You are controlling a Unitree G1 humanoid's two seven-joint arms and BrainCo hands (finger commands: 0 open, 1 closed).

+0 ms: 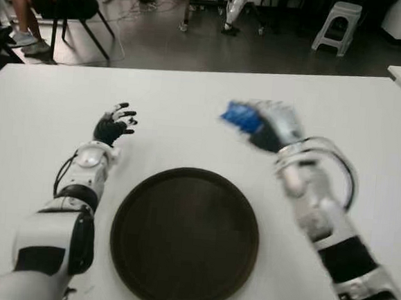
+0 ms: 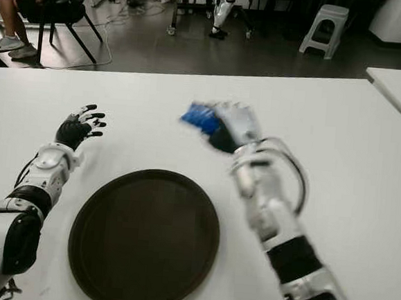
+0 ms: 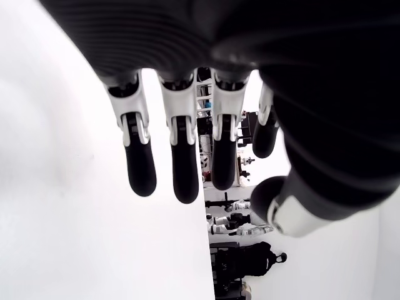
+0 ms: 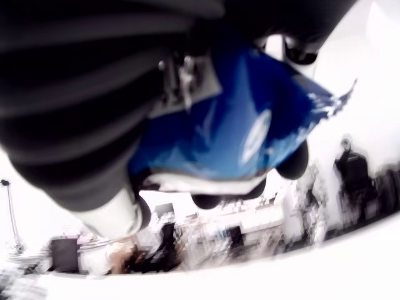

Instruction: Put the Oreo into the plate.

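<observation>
Right wrist view: right hand point(image 4: 187, 125) fingers clenched on Oreo pack point(image 4: 244, 131); light, crinkly, slippery, contents fragile; hold mid-body. Left hand point(image 1: 114, 125) fingers released beside plate point(image 1: 184, 237).

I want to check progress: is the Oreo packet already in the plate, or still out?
Out. The right hand grips the blue Oreo packet beyond the bare brown plate.

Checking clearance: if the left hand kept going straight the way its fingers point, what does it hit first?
Nothing, as far as shown: the open left hand points away over bare white table; the dark round plate lies beside its forearm, off that line.
</observation>
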